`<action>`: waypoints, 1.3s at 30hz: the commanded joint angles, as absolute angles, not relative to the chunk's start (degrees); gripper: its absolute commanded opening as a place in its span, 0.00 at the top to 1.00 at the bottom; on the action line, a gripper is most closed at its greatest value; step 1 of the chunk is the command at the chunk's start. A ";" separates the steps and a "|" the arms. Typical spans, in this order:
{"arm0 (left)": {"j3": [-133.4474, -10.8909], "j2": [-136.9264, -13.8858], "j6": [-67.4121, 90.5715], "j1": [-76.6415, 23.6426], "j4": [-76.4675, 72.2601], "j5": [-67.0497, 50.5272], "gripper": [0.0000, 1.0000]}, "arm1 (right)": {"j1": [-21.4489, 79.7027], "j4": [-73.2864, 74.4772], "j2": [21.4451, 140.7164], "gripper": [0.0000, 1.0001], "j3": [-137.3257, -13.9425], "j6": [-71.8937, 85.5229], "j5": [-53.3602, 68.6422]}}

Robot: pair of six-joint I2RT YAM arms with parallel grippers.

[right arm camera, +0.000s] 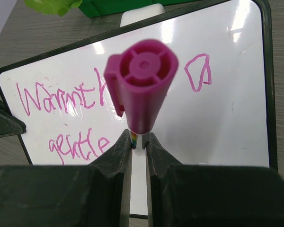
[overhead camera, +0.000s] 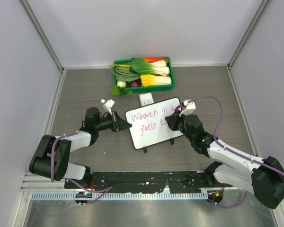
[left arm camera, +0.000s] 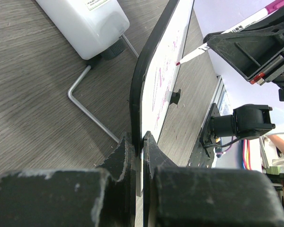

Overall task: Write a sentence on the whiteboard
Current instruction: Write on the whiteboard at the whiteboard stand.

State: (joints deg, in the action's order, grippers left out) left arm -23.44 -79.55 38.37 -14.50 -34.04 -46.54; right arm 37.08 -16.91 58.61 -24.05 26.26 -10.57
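The whiteboard (overhead camera: 154,124) stands tilted at the table's middle. Its sentence (overhead camera: 149,117) is pink cursive in two lines, reading about "Warmth in a" over "gentle". My left gripper (overhead camera: 119,123) is shut on the board's left edge; in the left wrist view (left arm camera: 138,142) its jaws clamp the dark rim (left arm camera: 138,80). My right gripper (overhead camera: 176,122) is shut on a marker with a magenta cap (right arm camera: 142,82) and holds it at the board's right part. The marker's tip (left arm camera: 179,62) touches the white face. The writing shows in the right wrist view (right arm camera: 61,101).
A green tray (overhead camera: 170,61) of toy vegetables sits at the back. A small white box (overhead camera: 146,99) stands just behind the board; it also shows in the left wrist view (left arm camera: 87,21). Grey walls enclose the table on three sides.
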 commanded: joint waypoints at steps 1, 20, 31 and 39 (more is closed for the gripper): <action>-23.12 -80.16 33.93 -14.33 -32.52 -40.96 1.00 | 37.27 -14.94 57.31 0.99 -22.85 25.93 -13.18; -22.85 -79.63 34.01 -14.33 -32.61 -40.78 1.00 | 37.27 -14.68 55.20 0.99 -29.00 22.24 -15.38; -22.94 -79.89 34.10 -14.33 -32.78 -41.04 1.00 | 37.18 -16.35 59.06 0.99 -29.18 23.12 -16.70; -22.94 -79.89 34.01 -14.33 -32.87 -41.04 1.00 | 37.27 -17.41 60.21 0.99 -28.13 22.94 -16.35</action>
State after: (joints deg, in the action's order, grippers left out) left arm -23.44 -79.53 38.39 -14.50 -34.06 -46.54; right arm 37.30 -15.38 59.68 -26.89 23.27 -15.18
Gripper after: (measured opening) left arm 0.043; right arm 0.174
